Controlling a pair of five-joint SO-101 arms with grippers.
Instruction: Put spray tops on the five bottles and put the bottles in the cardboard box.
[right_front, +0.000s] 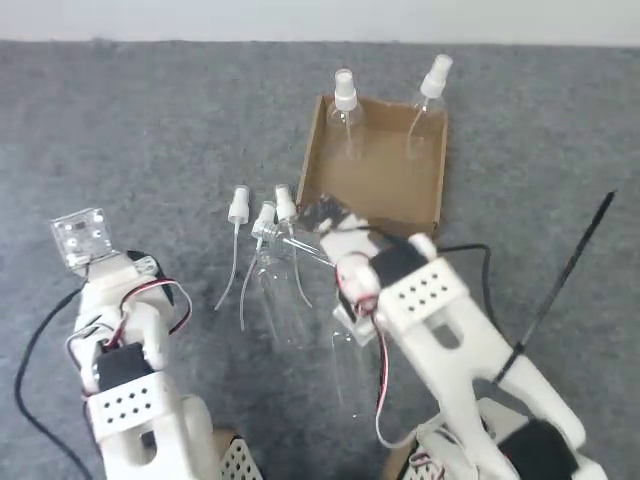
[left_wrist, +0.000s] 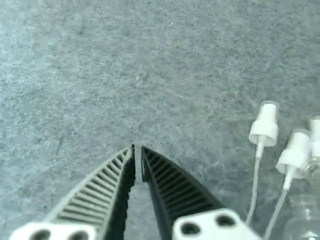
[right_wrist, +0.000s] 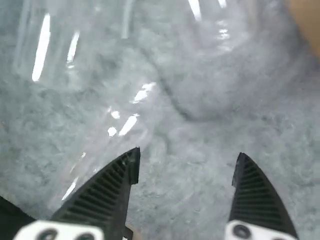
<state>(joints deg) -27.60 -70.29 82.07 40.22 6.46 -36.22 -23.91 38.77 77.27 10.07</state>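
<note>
My right gripper (right_wrist: 188, 153) is partly open and holds nothing. It hangs low over the clear bottles (right_front: 278, 295) that lie on their sides on the grey carpet (right_front: 140, 130), just in front of the cardboard box (right_front: 385, 190). I think such an opening is right, because a lying bottle is round and smooth and needs room on both sides (the plastic is so transparent that I cannot count these bottles surely).

My left gripper (left_wrist: 137, 148) is closed on nothing, over bare carpet near the three loose spray tops (right_front: 262, 212), whose thin tubes point toward my arms. From this place a top is close to take.

Two capped bottles (right_front: 346, 110) stand upright at the far wall of the box. By my judgement, three bottles remain to do.
</note>
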